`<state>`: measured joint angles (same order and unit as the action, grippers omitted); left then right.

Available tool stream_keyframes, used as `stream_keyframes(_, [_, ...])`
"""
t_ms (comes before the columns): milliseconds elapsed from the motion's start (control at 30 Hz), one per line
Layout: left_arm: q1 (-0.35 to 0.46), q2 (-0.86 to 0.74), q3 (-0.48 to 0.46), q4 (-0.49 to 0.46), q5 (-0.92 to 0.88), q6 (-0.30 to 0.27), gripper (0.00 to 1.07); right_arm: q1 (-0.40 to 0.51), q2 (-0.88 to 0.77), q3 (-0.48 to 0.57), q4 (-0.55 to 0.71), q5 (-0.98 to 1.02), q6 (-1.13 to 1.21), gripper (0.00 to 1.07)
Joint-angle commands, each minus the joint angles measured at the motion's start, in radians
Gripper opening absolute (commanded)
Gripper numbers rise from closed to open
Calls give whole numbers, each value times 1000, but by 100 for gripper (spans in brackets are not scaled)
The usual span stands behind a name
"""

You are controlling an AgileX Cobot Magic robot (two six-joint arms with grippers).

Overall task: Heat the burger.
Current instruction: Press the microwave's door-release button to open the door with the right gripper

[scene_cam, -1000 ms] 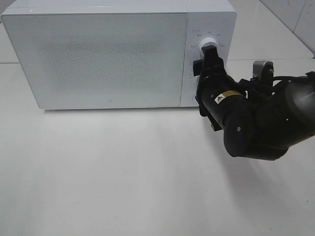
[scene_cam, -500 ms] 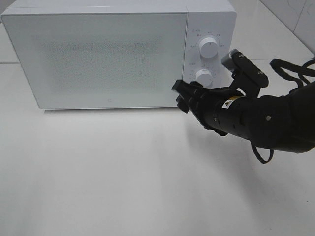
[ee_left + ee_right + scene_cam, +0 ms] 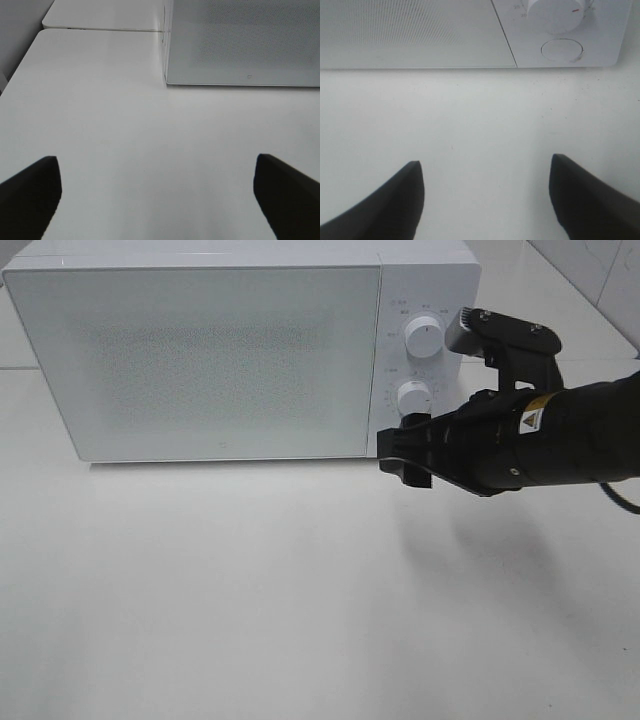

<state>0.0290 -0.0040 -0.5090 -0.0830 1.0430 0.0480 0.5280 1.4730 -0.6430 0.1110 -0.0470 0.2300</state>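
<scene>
While the burger shows in no view, the only place it can be is behind the shut frosted door [image 3: 200, 360] of the microwave [image 3: 430, 270]. That is a guess, since nothing can be seen through the door.

The right gripper [image 3: 405, 458] hangs just in front of the microwave's lower right front corner. Its fingers are spread and nothing is between them. Its wrist view shows bare tabletop [image 3: 250, 590] between the tips, with the lower knob [image 3: 413, 397] and the round button [image 3: 562, 50] just ahead. The left gripper [image 3: 156, 160] is also spread wide and empty, high over the tabletop off the microwave's left front corner. It is out of sight in the high view.

Risks:
- The right arm sits tight against the control panel, so any sweep could clip the lower knob or the upper knob [image 3: 422, 337] and shift the setting.
- A finger bumping the round button could pop the door, if that is the release, and stop the heating.
- The camera bracket [image 3: 505, 330] rides near the panel's right edge and could catch there.
- Whether the oven is running cannot be told.

Room: the microwave takes up the tabletop's far edge. Everything in front of it is bare out to the near edge, so pulling straight back toward the near edge looks safest. The left arm has free space on its side.
</scene>
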Motion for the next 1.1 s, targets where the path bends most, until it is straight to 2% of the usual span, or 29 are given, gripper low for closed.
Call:
stream_keyframes(33, [1,-22,4,2,-5,-1,100,-7,-96,0,-82,176,-21,66])
stream_keyframes(67, [1,-22,4,2,-5,-1,100,-7,-96,0,-82,176,-21,66])
stream_keyframes(133, [1,-22,4,2,-5,-1,100,-7,-206,0,-85,349,-21,66])
stream_keyframes(233, [1,-22,4,2,-5,-1,100,-7,-229,0,-85,387,-21,66])
stream_keyframes(533, [1,-22,4,2,-5,-1,100,-7,-491,0,-85,668,-37,66])
stream_keyframes(600, [1,-22,4,2,-5,-1,100,-7,-606,0,-85,794,-40,66])
stream_keyframes(900, [1,-22,4,2,-5,-1,100,-7,-786,0,-111,957,-41,66])
stream_keyframes(967, [1,-22,4,2,-5,-1,100,-7,-883,0,-145,1065,-41,66])
stream_keyframes(1100, [1,-22,4,2,-5,-1,100,-7,-950,0,-190,1108,-39,66])
